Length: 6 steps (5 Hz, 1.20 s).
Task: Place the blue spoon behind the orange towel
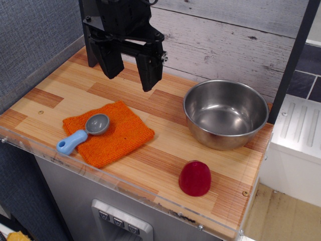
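Claw (131,74) hangs released, holding nothing, above the counter (165,155) behind the towel (118,138). Spoon (84,132) lies on towel's left part, handle poking off the front-left edge.

A mock toy kitchen in a robot lab — a small wood-patterned countertop (150,125) edged with clear acrylic, a grey plank-printed backdrop (225,35), a toy appliance front with buttons (119,221) — and a black robot arm (120,30) overhead.

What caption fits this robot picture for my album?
Open black gripper hovers behind a light-blue-handled grey spoon lying on a square orange knitted towel.
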Each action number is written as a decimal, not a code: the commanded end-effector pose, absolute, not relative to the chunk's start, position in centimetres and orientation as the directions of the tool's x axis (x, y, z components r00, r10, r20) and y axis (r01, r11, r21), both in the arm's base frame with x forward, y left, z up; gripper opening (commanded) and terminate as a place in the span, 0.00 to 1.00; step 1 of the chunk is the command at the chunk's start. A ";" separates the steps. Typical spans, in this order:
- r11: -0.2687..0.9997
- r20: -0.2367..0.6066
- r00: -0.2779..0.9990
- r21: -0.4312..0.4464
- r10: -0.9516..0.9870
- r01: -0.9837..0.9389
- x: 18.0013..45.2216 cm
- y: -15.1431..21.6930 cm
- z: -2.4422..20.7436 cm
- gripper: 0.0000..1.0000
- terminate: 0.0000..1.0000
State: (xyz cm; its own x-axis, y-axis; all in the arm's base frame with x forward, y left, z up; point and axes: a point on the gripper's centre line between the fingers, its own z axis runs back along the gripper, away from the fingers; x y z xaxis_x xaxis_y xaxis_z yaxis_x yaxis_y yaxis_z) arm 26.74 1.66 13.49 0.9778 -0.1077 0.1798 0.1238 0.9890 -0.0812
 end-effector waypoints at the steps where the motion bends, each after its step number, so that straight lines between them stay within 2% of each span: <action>1: 0.989 0.180 0.978 -0.081 -0.108 0.124 26.7 1.7 13.5 1.00 0.00; 3: 0.988 0.178 0.975 -0.057 -0.130 0.142 24.5 5.9 11.9 1.00 0.00; 4: 0.984 0.188 0.971 -0.072 -0.147 0.163 23.0 9.3 9.9 1.00 0.00; 5: 0.988 0.159 0.978 -0.043 -0.138 0.147 23.4 10.5 7.5 1.00 0.00; 6: 0.989 0.153 0.978 -0.026 -0.140 0.146 25.0 10.0 5.8 1.00 0.00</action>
State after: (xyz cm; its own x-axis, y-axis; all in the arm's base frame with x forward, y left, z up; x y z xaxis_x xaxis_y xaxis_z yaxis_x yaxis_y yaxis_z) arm 24.40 9.47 4.67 0.9840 -0.1358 0.1155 0.1427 0.9883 -0.0535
